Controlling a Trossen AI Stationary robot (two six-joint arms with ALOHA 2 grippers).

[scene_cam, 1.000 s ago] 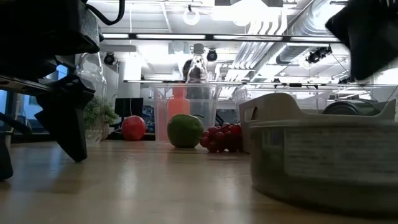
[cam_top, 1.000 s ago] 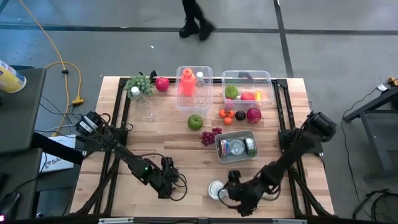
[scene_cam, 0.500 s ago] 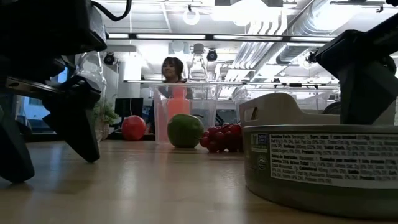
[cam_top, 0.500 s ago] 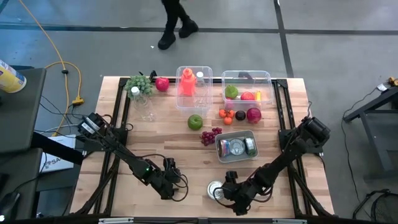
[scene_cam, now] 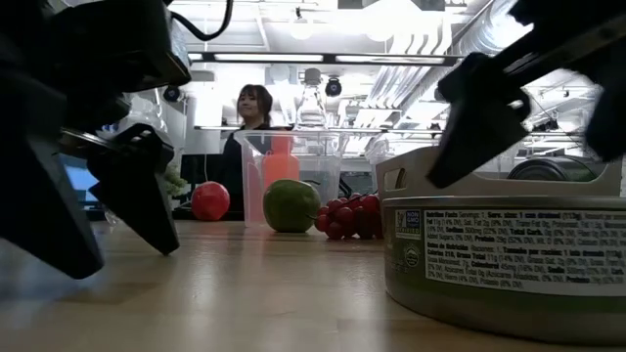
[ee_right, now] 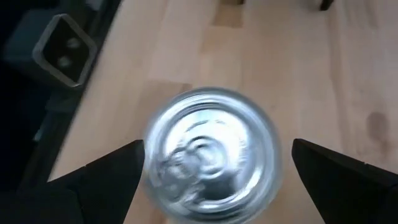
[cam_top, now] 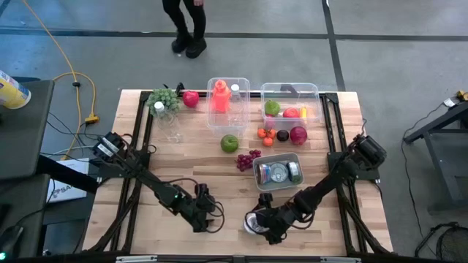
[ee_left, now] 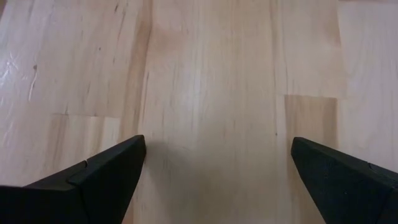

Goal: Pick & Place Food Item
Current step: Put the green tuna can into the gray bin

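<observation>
Pale wood-grain bench (cam_top: 190, 153), silver tin (ee_right: 211, 152) with ringed lid, green apple (cam_top: 229, 143), dark red grapes (cam_top: 247, 158), red apple (cam_top: 191, 98), orange bottle (cam_top: 220, 96), grey tray (cam_top: 277, 172), black arms

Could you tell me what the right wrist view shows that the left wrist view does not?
Only the right wrist view shows a silver can, seen lid-up, framed by the right tool with its fingers spread wide, beside the table's edge. Only the left wrist view shows the left tool, also open, over nothing but bare boards. Both share the wooden table.
</observation>
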